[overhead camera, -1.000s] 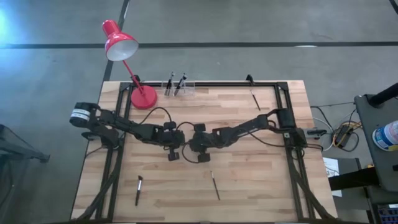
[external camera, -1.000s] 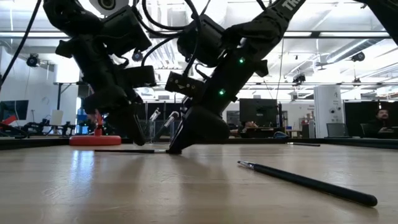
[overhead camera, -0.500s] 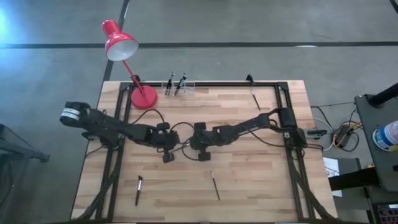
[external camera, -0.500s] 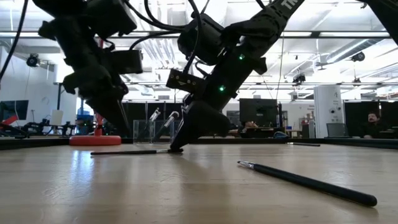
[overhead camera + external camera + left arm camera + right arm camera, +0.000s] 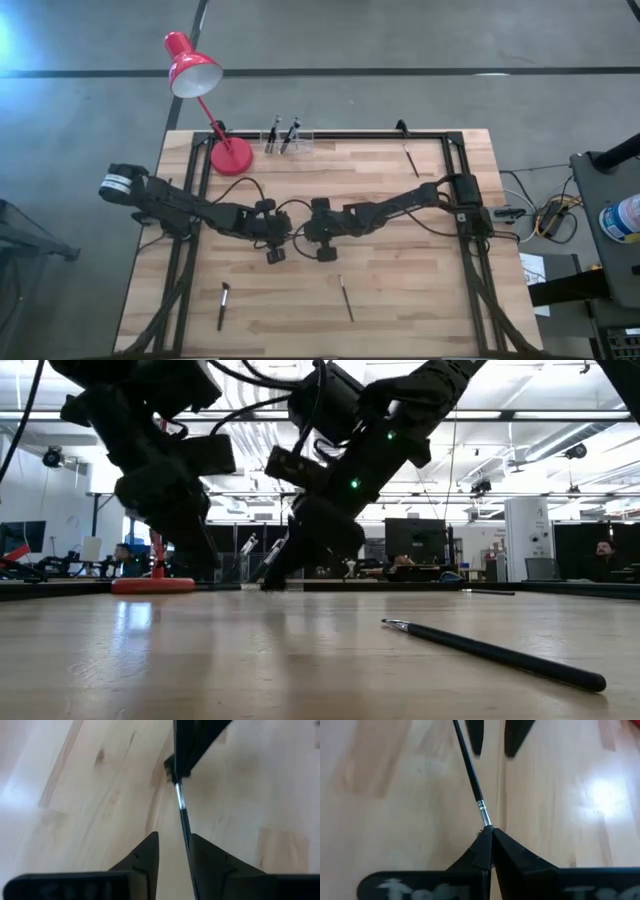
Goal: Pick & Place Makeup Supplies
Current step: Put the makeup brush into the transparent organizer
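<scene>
A thin makeup brush is being pinched at its bristle end by the right hand, whose two dark fingers are pressing together on it near the middle of the wooden counter. The brush's dark handle is running from that grip toward the left hand, and in the left wrist view it is passing through the gap between that hand's fingers, which are standing apart and released, not clamping it. In the high view the two hands are facing each other just beside one another at the counter's centre, the left hand on one side and the right hand on the other. Two more brushes are lying flat nearer the front edge: one toward the left arm's side, another toward the middle. A further brush is lying near the back edge on the right arm's side. At the back edge a clear holder is standing with two brushes upright in it, next to the round base of a red desk lamp.
</scene>
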